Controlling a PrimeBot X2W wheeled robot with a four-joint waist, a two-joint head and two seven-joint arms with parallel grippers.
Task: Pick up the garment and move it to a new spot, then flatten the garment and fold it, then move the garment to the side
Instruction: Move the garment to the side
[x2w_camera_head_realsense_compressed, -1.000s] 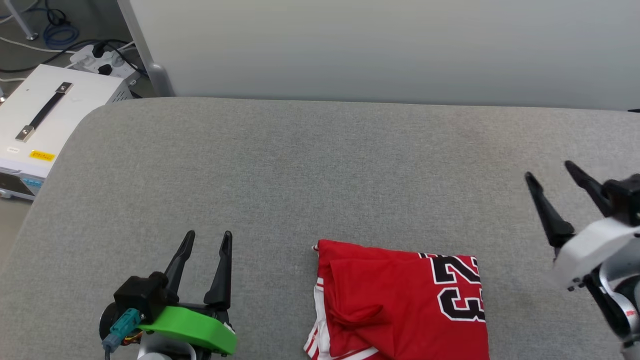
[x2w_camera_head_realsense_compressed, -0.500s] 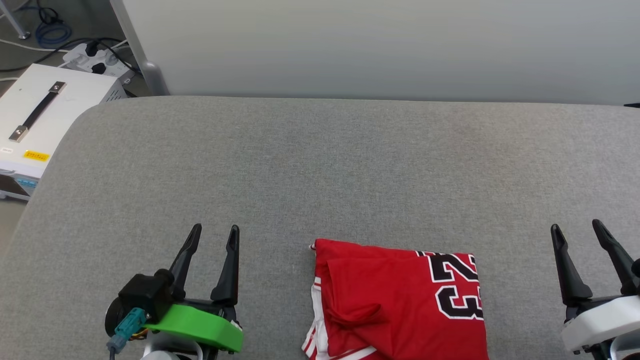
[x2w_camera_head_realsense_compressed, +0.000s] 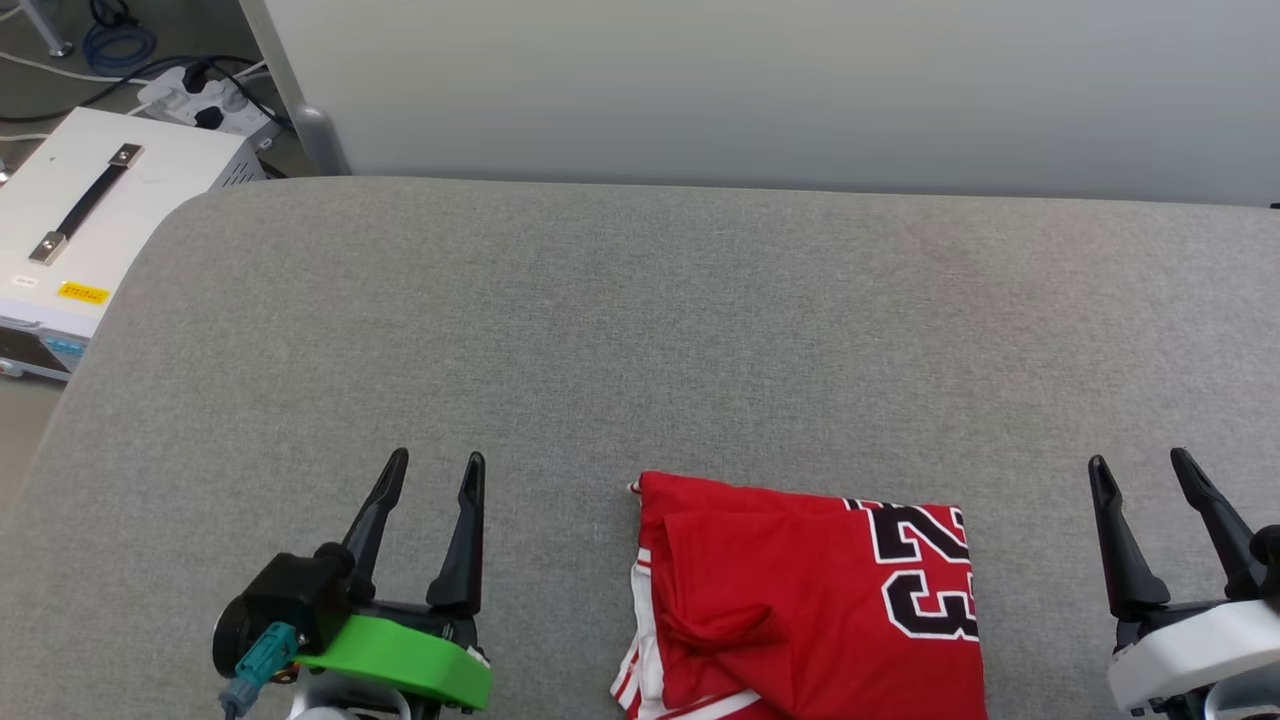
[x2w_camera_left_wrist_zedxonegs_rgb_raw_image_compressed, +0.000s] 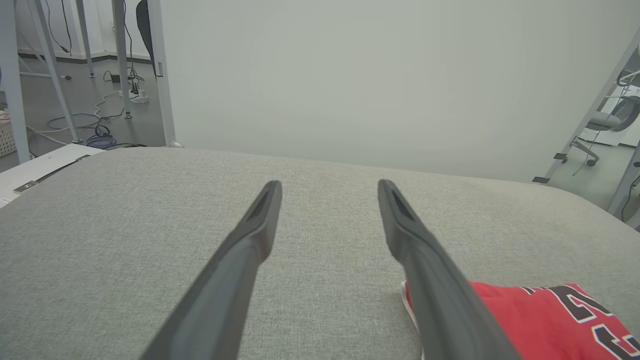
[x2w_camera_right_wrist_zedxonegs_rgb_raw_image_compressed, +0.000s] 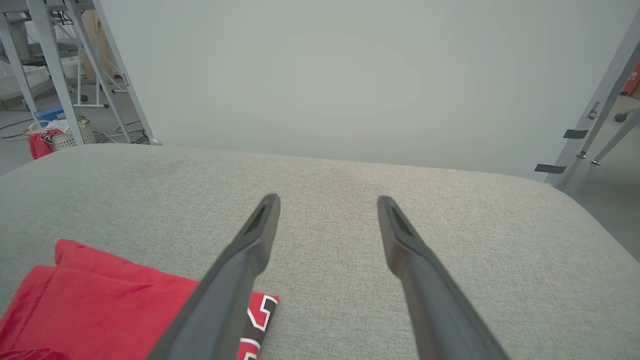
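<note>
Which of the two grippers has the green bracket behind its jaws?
The left gripper, lower left in the head view: a bright green bracket wraps its base, while the right gripper has a white base.

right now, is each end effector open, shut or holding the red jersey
Left end effector: open, holding nothing.
Right end effector: open, holding nothing; the garment lies folded between the two, apart from both.

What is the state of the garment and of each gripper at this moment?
garment: folded, lying on the grey surface, not held.
left gripper: open, empty, apart from the garment.
right gripper: open, empty, apart from the garment.
</note>
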